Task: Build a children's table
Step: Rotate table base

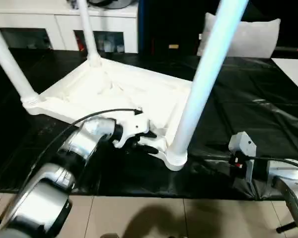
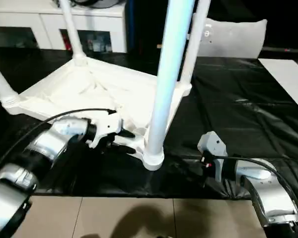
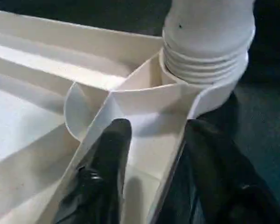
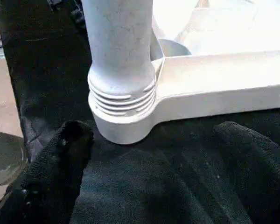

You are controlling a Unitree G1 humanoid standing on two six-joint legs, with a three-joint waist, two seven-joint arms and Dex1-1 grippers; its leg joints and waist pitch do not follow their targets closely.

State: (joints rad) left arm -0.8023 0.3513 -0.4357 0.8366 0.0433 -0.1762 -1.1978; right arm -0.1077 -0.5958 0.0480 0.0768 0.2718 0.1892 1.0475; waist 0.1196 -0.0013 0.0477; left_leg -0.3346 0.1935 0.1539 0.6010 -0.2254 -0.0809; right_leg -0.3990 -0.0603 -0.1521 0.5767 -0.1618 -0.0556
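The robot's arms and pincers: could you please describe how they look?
Both forearms are silver cylinders with black cables running along them. The left pincer has a white housing and two black fingers; the right pincer has a pale grey housing and matt black fingers.

The left claw (image 3: 151, 154) straddles the table top's (image 3: 32, 116) side wall; the leg (image 3: 207, 35) stands threaded in the corner socket (image 3: 210, 91).

A white plastic table top (image 1: 114, 94) lies ribbed side up, smooth with a soft sheen. Its legs (image 1: 203, 74) are white plastic tubes, smooth and slightly glossy, with moulded ridges at the foot of the nearest one. The worktop (image 1: 248, 114) wears a black, wrinkled, shiny covering. The forearms (image 1: 84, 139) are polished silver metal. The left end effector (image 3: 154, 140) and the right end effector (image 4: 154, 140) have matt black fingers (image 4: 60, 158), slightly textured.
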